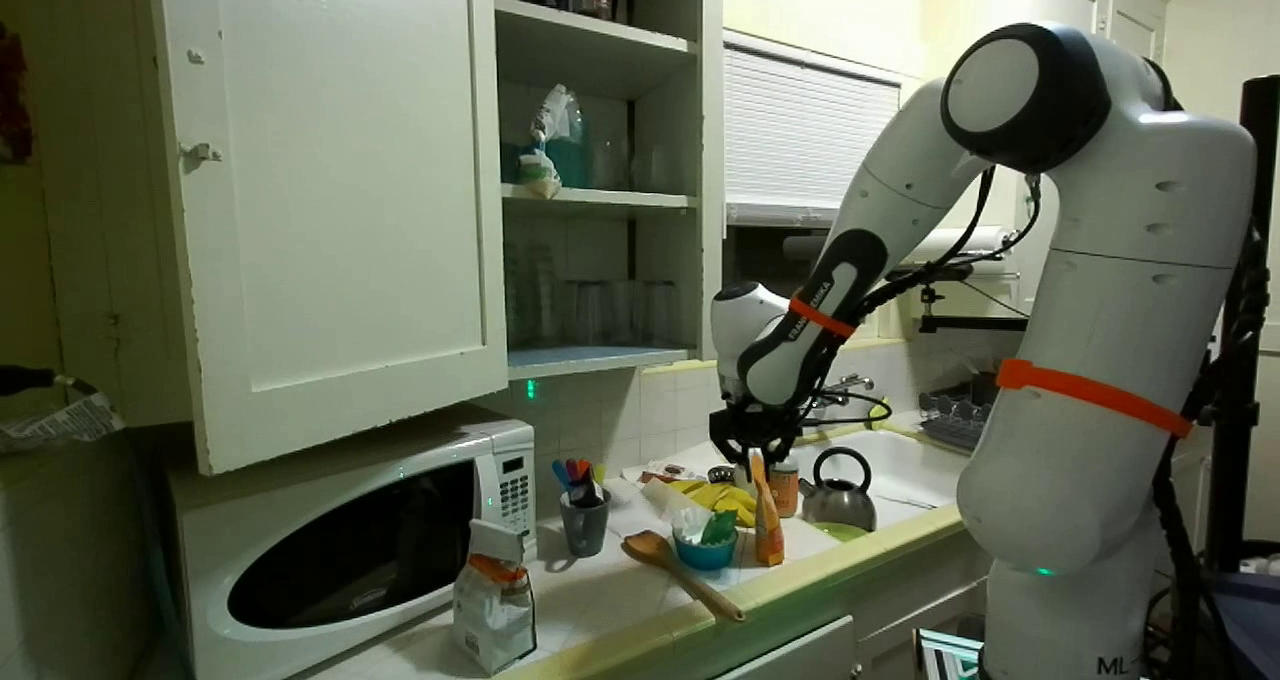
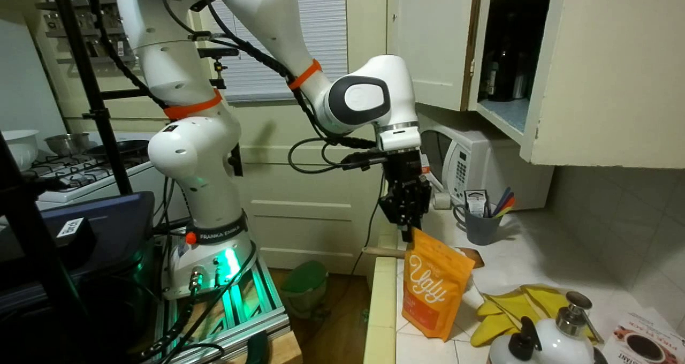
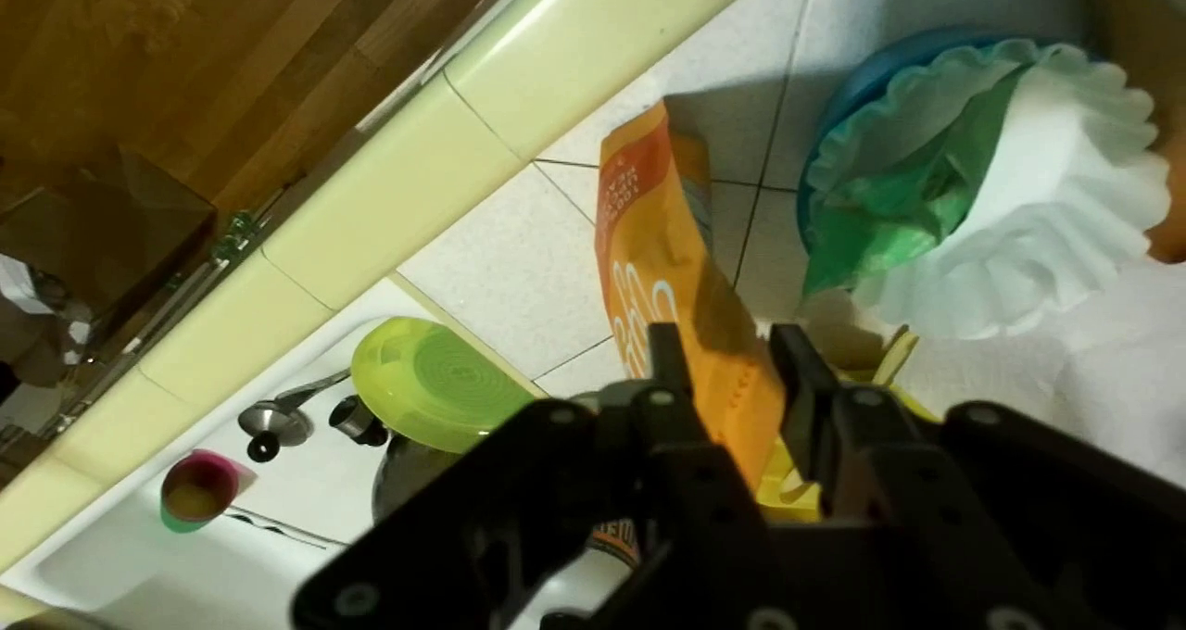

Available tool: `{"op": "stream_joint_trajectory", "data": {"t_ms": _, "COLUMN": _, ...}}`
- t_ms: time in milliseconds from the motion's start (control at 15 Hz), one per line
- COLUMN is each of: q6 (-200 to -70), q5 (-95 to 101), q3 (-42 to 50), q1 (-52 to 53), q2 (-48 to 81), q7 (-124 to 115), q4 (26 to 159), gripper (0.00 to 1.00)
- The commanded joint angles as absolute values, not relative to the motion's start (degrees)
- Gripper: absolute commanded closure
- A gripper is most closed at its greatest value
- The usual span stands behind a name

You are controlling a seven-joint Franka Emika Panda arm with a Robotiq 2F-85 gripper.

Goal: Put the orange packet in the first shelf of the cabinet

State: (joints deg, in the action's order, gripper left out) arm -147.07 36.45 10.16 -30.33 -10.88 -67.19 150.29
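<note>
The orange packet (image 1: 768, 520) stands upright on the tiled counter near its front edge. It leans a little in an exterior view (image 2: 436, 283) and shows its orange face with white lettering. My gripper (image 1: 756, 452) points down at its top edge. In the wrist view, the two fingers of the gripper (image 3: 727, 343) stand apart on either side of the packet (image 3: 681, 259), and I see a gap beside it. The cabinet (image 1: 708, 160) has its panelled door swung open. The first shelf (image 1: 600, 360) is its lowest board, with clear glasses on it.
A blue bowl (image 1: 705, 552) with a liner sits beside the packet, near a wooden utensil (image 1: 680, 570). Yellow gloves (image 2: 522, 305), pump bottles (image 2: 567, 337) and a kettle (image 1: 840, 500) stand close. A grey cup (image 1: 585, 520), a bag (image 1: 495, 605) and the microwave (image 1: 360, 540) lie toward the cabinet.
</note>
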Motion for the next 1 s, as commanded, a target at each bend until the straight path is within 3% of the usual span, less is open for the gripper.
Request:
{"op": "stream_joint_trajectory", "data": {"t_ms": 0, "q6": -143.1, "q5": 38.8, "q3": 12.2, "q1": -29.6, "q2": -12.9, "q7": -66.9, "q4": 150.7, "gripper": 0.99}}
{"op": "stream_joint_trajectory", "data": {"t_ms": 267, "q6": -141.5, "q5": 38.6, "q3": 14.0, "q1": -29.5, "q2": -16.1, "q7": -65.2, "q4": 151.4, "gripper": 1.00}}
{"op": "stream_joint_trajectory", "data": {"t_ms": 733, "q6": -139.4, "q5": 35.1, "q3": 15.2, "q1": -30.1, "q2": -37.0, "q7": -47.1, "q4": 155.2, "gripper": 1.00}}
{"op": "stream_joint_trajectory", "data": {"t_ms": 933, "q6": -132.0, "q5": 29.7, "q3": 17.3, "q1": -25.3, "q2": -46.6, "q7": -33.6, "q4": 155.5, "gripper": 1.00}}
